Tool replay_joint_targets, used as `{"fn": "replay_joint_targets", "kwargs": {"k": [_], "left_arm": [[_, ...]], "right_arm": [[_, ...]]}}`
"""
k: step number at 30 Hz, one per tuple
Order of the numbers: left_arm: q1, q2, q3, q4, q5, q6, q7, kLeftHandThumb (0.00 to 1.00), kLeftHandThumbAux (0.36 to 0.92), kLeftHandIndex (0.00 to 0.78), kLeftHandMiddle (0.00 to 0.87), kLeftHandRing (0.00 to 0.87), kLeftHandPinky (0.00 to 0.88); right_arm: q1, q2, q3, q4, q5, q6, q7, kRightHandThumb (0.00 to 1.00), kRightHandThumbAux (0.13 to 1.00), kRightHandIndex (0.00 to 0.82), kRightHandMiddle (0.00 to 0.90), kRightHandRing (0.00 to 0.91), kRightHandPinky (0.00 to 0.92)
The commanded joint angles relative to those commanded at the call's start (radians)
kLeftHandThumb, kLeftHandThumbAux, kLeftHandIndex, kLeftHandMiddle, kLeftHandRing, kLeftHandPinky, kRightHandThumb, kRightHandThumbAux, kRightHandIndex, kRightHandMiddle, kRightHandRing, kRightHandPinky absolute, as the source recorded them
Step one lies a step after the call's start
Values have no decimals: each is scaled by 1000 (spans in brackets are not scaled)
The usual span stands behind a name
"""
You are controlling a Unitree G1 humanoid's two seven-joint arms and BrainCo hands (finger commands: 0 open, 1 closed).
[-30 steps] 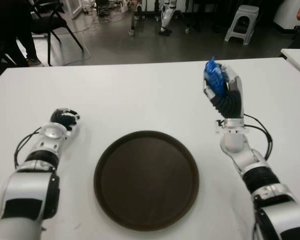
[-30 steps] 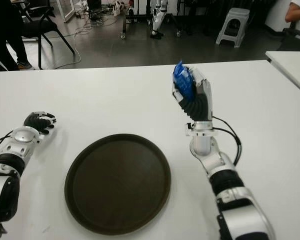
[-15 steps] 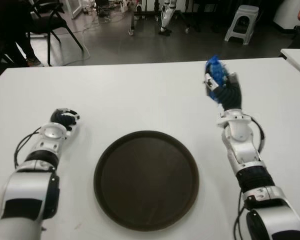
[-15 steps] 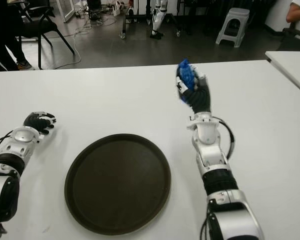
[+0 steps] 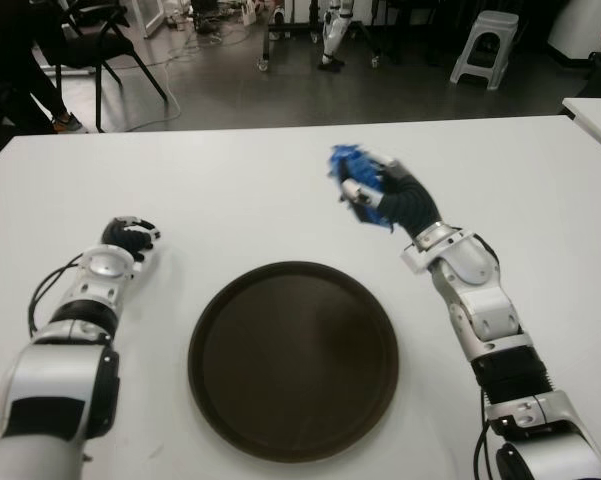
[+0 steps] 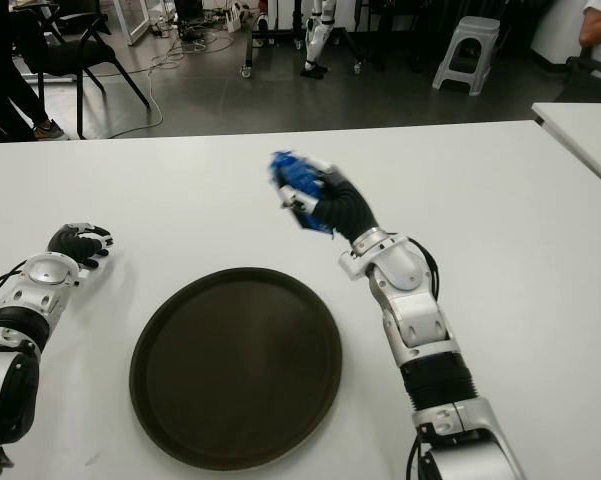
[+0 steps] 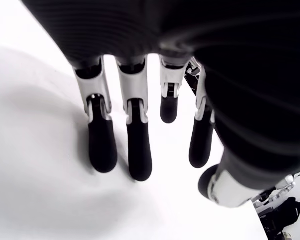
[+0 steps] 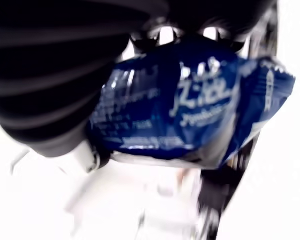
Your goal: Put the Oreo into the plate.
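My right hand (image 5: 385, 195) is raised above the white table (image 5: 250, 180), just beyond the far right rim of the dark round plate (image 5: 293, 358), its fingers wrapped around the blue Oreo packet (image 5: 355, 180), which is clear of the plate. My left hand (image 5: 128, 238) shows left of the plate, fingers loosely extended and holding nothing.

One Oreo packet (image 5: 358, 180), one plate (image 5: 293, 360), two robot hands.
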Motion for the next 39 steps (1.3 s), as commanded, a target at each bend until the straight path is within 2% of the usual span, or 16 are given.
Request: {"fn": "replay_joint_targets", "kwargs": {"k": [8, 11, 24, 39], "left_arm": [[4, -1, 6, -2, -7, -14, 0, 672, 728, 397, 116, 147, 166], [3, -2, 7, -2, -8, -11, 3, 673, 727, 397, 115, 148, 182], [1, -1, -5, -2, 0, -6, 9, 671, 729, 397, 133, 161, 182], [3, -1, -2, -2, -7, -10, 0, 670, 728, 397, 107, 137, 160]], "right_arm": [[-8, -5, 9, 20, 2, -45, 97, 846, 671, 434, 538, 806, 802], [-8, -5, 18, 9, 2, -47, 121, 845, 671, 433, 536, 802, 799], [-26, 17, 42, 23, -46, -65, 128, 849, 669, 436, 531, 814, 802], [-36, 38, 49, 56, -45, -78, 150, 852, 668, 435, 524, 817, 801]]}}
